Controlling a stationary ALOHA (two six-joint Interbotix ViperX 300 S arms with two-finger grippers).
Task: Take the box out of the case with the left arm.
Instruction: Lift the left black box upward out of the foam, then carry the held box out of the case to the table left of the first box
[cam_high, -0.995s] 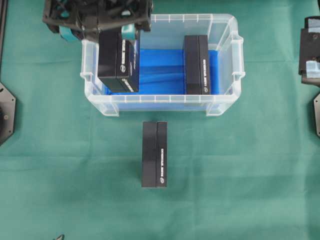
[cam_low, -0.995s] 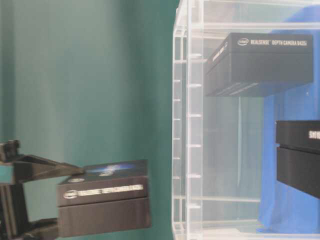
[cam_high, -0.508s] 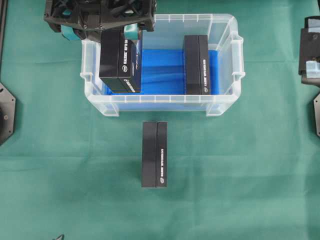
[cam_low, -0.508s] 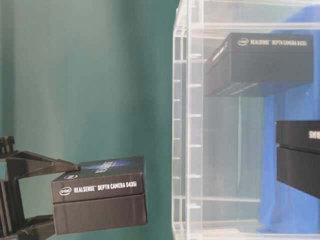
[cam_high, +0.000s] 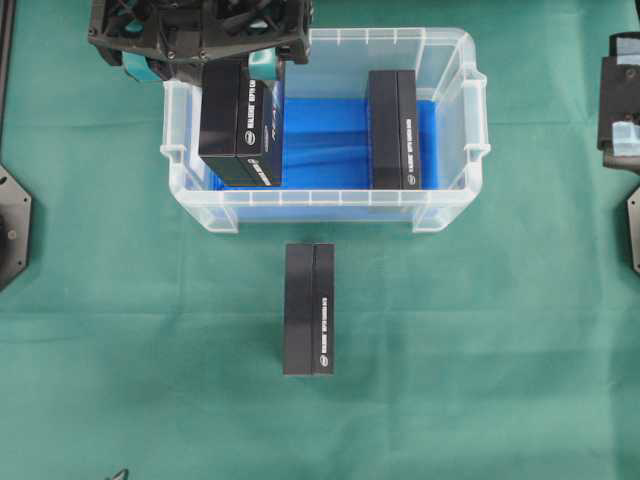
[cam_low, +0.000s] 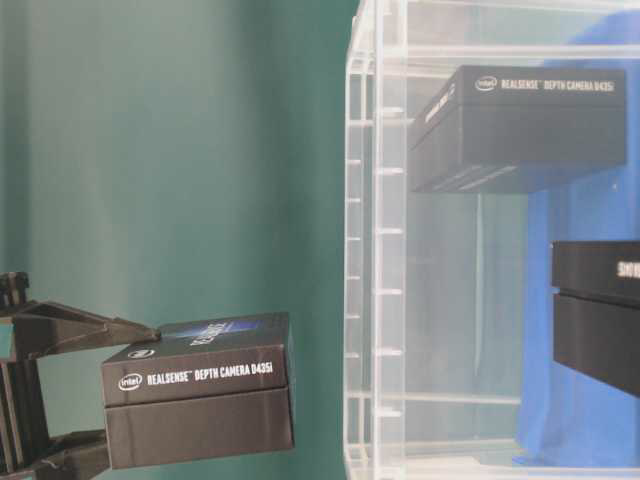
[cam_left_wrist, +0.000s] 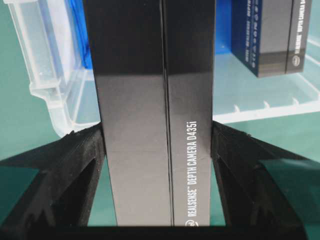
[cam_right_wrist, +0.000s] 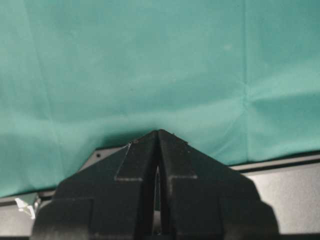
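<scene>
My left gripper is shut on a black box with white lettering, holding it by one end above the left half of the clear case with the blue floor. In the left wrist view the box fills the middle, and both black fingers press on its sides. At table level the held box hangs clear of the case wall. My right gripper is shut and empty over the green cloth.
A second black box stands in the right half of the case. A third black box lies on the green cloth in front of the case. The right arm's base sits at the right edge.
The held box has moved a little further from the case floor and turned slightly since one second ago. It has hardly moved over the last half second. The right arm is still.
</scene>
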